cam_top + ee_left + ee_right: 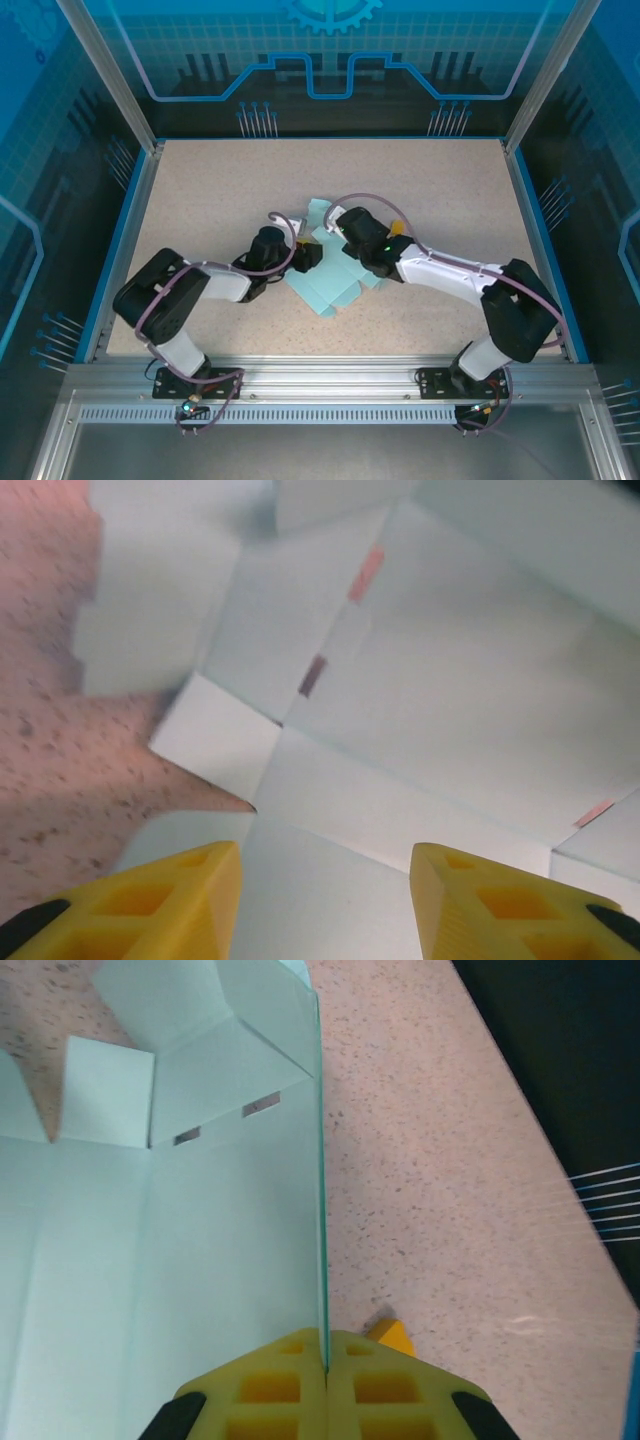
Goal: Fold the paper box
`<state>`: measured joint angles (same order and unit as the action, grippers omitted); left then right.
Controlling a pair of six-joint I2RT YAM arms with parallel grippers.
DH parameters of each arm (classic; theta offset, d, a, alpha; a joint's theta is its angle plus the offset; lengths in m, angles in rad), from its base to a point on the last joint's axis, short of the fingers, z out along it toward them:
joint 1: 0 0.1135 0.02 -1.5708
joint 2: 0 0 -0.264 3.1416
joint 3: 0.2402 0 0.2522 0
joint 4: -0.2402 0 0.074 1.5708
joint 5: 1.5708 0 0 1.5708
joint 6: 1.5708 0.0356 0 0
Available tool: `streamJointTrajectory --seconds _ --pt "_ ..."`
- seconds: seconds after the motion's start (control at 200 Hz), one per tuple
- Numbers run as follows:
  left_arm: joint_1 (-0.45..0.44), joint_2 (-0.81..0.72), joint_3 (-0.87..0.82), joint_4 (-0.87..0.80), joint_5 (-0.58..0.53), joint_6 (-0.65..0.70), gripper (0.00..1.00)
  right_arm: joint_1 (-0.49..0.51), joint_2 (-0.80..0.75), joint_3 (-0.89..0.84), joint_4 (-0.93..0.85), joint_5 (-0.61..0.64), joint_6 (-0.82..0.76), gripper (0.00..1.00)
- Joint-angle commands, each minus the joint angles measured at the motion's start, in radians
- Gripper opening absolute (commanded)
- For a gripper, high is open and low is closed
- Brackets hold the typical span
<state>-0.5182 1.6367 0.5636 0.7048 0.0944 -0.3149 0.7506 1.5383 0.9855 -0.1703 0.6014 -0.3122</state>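
So the paper box (330,290) is sitting around the middle of the desk (220,200), and it's mostly still a flat pale-blue sheet with flaps sticking out, not really box-shaped yet. Both arms are reaching in over it.

The right pincer (340,228) is at the far side of the paper box. From its own wrist camera the right pincer (325,1380) is squeezed completely closed on the thin edge of one panel, and that panel of the paper box (150,1260) stands upright, running straight away from the yellow fingers (270,1390). You can see a couple of little slots (262,1105) cut in the card further along. There's a small orange block (392,1336) on the desk (430,1160) right next to the pinched edge, on the outer side of the paper box; from above it's the small orange block (397,228) just off the box's far right corner.

The left pincer (308,256) is over the left side of the paper box. In its wrist view the left pincer (325,900) is about half open, gripping nothing, with the creased paper box (450,700) lying under and ahead of the gap. Speckled desk (50,760) shows just past the box's left edge.
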Motion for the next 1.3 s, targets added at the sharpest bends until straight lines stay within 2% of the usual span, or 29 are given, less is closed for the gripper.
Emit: streamJointTrajectory --seconds 0.0,0.235,0.41,0.615,0.785,1.096,1.296 --pt "0.027 -0.087 -0.005 -0.065 0.038 0.017 0.52 -0.049 -0.043 0.039 -0.088 -0.208 0.025 0.04" --pt "0.093 -0.143 0.073 -0.152 0.128 0.041 0.57 -0.152 -0.053 0.073 -0.12 -0.411 0.003 0.04" --pt "0.112 -0.1 0.173 -0.23 0.203 0.095 0.6 -0.211 -0.04 0.099 -0.138 -0.491 -0.028 0.03" --pt "0.16 -0.007 0.307 -0.31 0.35 0.07 0.61 -0.269 -0.016 0.139 -0.169 -0.584 -0.044 0.03" --pt "0.169 0.044 0.384 -0.351 0.405 0.054 0.62 -0.276 0.007 0.156 -0.17 -0.607 -0.041 0.03" --pt "0.18 0.116 0.464 -0.387 0.407 0.056 0.62 -0.272 0.029 0.166 -0.163 -0.617 -0.032 0.03" --pt "0.178 0.146 0.502 -0.382 0.458 0.051 0.62 -0.265 0.036 0.167 -0.155 -0.618 -0.03 0.03"
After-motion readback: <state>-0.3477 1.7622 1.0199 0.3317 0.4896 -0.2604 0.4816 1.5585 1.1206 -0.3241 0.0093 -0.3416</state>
